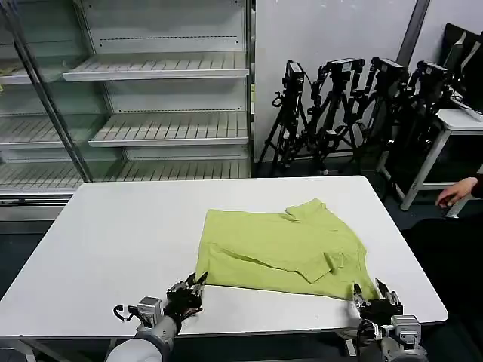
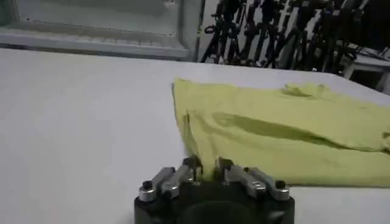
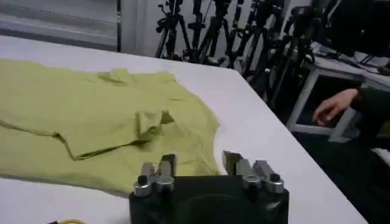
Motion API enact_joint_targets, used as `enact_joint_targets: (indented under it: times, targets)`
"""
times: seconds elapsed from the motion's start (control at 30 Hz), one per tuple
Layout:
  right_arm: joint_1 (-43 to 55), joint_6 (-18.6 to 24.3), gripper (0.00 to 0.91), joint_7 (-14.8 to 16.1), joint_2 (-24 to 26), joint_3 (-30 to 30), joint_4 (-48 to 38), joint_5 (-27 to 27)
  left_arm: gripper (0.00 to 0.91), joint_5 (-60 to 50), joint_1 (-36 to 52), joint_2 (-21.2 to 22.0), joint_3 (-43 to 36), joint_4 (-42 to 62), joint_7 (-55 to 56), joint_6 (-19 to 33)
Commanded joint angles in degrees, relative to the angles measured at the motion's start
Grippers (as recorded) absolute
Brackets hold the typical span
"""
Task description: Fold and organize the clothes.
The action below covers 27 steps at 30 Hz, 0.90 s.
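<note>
**Shirt partly folded, both grippers at its near corners**

Robot arms reach onto a white table [image 1: 113, 234] from its near edge. Toward the near left, the left gripper [image 1: 189, 292] sits at the near left corner of a lime-green T-shirt [image 1: 283, 245]; in the left wrist view its jaws [image 2: 207, 170] stand nearly together with the shirt's hem between them, apparently pinching the fabric. The T-shirt lies flat, right of the table's middle, reaching toward the near edge. Both sleeves look folded inward over the body, so the first folds seem done; the lengthwise fold and final tidying appear to remain. Toward the near right corner, the right gripper [image 1: 375, 299] rests at the shirt's near right corner, its jaws spread apart, gripping nothing, the hem just ahead of them.
</note>
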State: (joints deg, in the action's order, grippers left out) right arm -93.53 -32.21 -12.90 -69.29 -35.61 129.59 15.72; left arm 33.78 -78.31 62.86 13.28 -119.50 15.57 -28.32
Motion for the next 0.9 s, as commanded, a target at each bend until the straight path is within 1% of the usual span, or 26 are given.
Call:
enact_joint_targets:
  times: [0.03,0.33,0.53,0.73,0.9]
  targets:
    - [0.15,0.02,0.0,-0.01,-0.01,-0.07,-0.02,-0.02,0.04,0.08,-0.14,-0.01,-0.06,-0.33,0.04,-0.16]
    - [0.16,0.21,0.0,0.11,0.04,0.09,-0.16,0.03,0.04,0.45,-3.64,-0.74,1.66,-4.16,0.18,0.09]
    - [0.27,0.22,0.0,0.19,0.02,0.56,0.23,-0.1,0.04,0.01,-7.71,-0.85,3.36,-7.57,0.43,0.12]
    - [0.27,0.23,0.0,0.4,0.51,0.65,0.63,-0.04,0.04,-0.67,-13.68,-1.29,6.53,-12.05,0.62,0.35]
    - [0.47,0.37,0.0,0.55,0.8,0.92,0.88,-0.02,0.04,-2.76,-19.36,-0.72,8.6,-15.43,0.69,0.53]
